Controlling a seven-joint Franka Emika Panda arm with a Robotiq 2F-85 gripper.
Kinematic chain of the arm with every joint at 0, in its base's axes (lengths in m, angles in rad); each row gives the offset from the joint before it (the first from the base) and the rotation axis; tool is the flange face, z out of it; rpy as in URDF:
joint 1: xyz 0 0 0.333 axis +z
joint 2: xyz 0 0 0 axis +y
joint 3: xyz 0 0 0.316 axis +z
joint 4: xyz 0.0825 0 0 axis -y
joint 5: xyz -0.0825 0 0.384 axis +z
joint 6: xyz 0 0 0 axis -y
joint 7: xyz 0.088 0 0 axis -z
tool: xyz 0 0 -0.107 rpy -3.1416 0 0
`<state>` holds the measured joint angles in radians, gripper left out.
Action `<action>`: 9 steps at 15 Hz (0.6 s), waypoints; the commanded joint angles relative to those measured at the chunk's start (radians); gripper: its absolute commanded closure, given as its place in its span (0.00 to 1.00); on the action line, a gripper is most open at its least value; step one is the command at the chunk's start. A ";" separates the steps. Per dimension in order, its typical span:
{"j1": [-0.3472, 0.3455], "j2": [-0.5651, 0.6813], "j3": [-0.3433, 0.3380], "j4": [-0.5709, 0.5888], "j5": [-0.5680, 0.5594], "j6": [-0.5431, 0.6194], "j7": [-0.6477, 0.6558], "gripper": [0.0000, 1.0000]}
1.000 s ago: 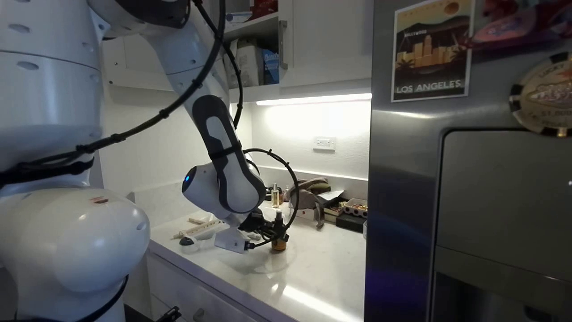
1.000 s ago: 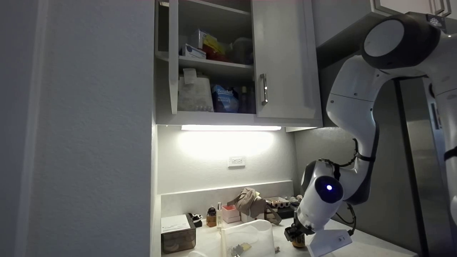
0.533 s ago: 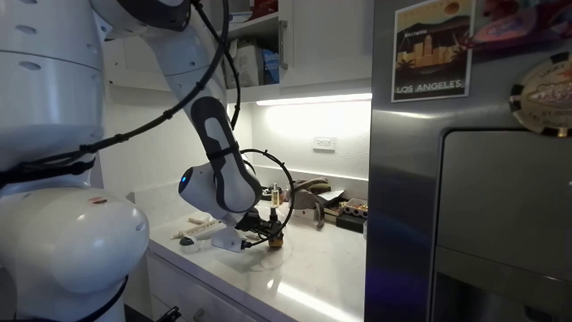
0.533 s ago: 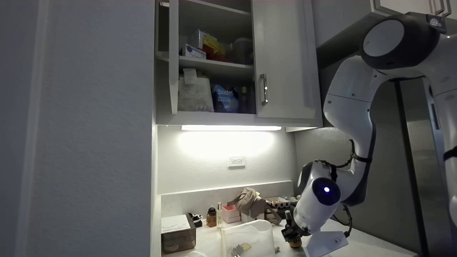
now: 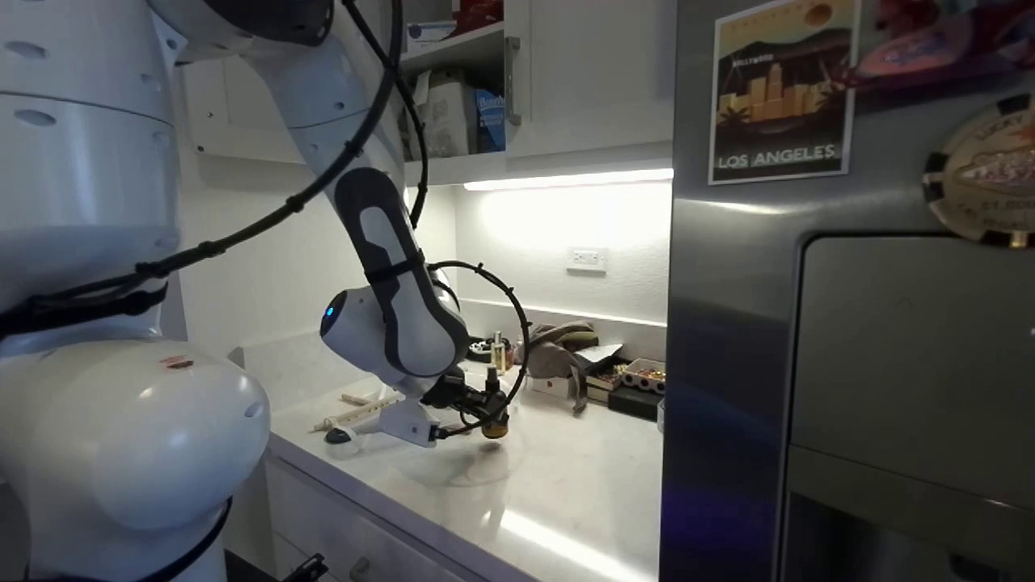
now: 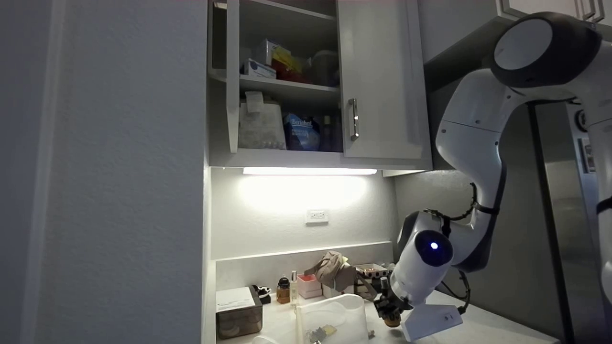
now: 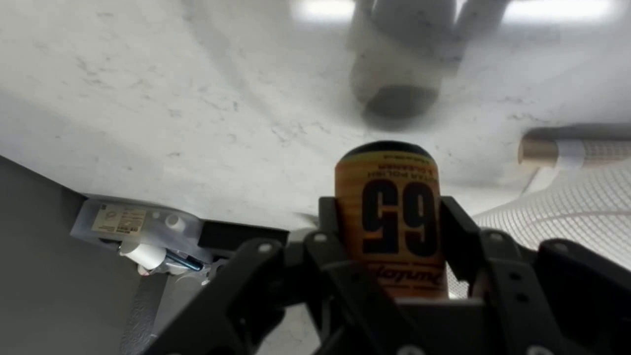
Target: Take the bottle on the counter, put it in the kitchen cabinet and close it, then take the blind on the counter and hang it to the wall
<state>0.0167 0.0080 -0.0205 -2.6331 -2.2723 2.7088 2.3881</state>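
Jaws, mine, one pair: drawn in part-way, spread only to the girth of the bottle [image 7: 392, 217], dark pads [image 7: 456, 229] against both its sides; grip sound, as far as I can judge.

Location of bottle: just above the tabletop [image 7: 172, 123], not touching; in the wrist view a gap parts the base [image 7: 387, 146] from its reflection [image 7: 399, 106]. Roughly upright in both exterior views, cap [image 5: 492, 378] uppermost. Nearby, on the same surface: the blind [image 6: 334, 306].

Step in hand, by my reckoning: first item of the task; pick made, carry ahead.

Next move: a long rise to the kitchen cabinet [image 6: 387, 81], one door [image 6: 232, 76] of which stands swung out. I should pass well in front of the light strip [image 6: 310, 171], keep the cap up, and seek a standing place in the lower compartment [image 6: 287, 155], where a blue package [image 6: 301, 134] sits. Outstanding after that: door to close; blind to hang on the wall [image 6: 267, 229].

Description of bottle: small, round-bodied. Label [image 7: 389, 224] wood-grain orange, large black "65" upside down to my wrist view; script "Dunlop" nearest me, small type near the base. Base edge dark. Cap slim, dark. Fill level: cannot be told.
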 commanded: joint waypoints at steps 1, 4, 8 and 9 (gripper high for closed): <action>-0.016 -0.159 -0.007 -0.046 0.109 0.089 -0.120 0.73; -0.014 -0.249 -0.026 -0.065 0.246 0.145 -0.270 0.73; 0.007 -0.340 -0.028 -0.094 0.479 0.149 -0.511 0.73; 0.016 -0.366 -0.021 -0.103 0.542 0.137 -0.567 0.73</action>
<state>0.0127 -0.2561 -0.0421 -2.6904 -1.8616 2.8506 1.9605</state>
